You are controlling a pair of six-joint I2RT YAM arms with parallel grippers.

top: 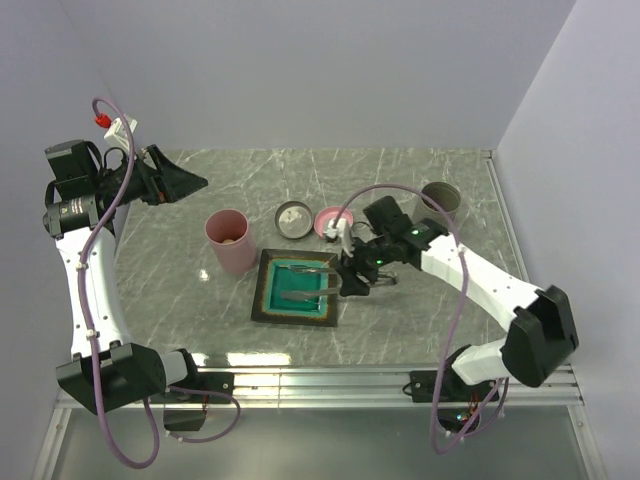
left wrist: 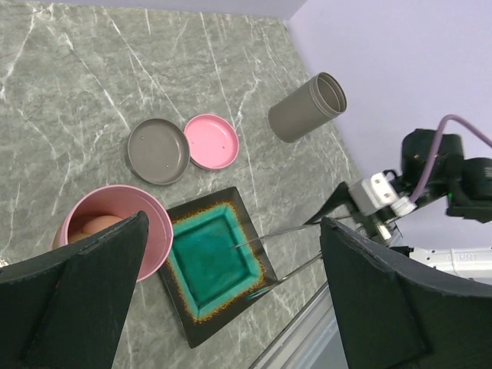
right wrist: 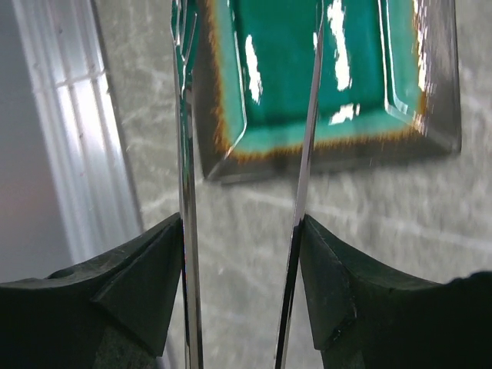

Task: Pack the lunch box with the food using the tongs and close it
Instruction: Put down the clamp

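Tabletop (top: 180, 300) of grey veined stone carries all the things. Nearest to the arm bases, the right end effector (right wrist: 242, 284) pinches the tongs (right wrist: 187, 192). Its two fingers (right wrist: 138, 284) press on the outer sides of the two thin silver arms, which stand apart in a narrow V. The tongs point to the left, and their tips are above the square teal plate (top: 300, 282) with the dark rim; I cannot tell if they touch it. Just beyond the plate's left corner stands the lunch box (top: 233, 258), upright and open at the top. The food (left wrist: 96, 225) is inside it, a few pale and orange pieces. Farther back, its pink lid (left wrist: 211, 141) lies flat, just beside a grey lid (left wrist: 157, 151). A grey tumbler (top: 440, 203) stands at the far right. The left end effector (top: 190, 183) hangs above the far left of the tabletop, fingers spread wide, holding nothing.
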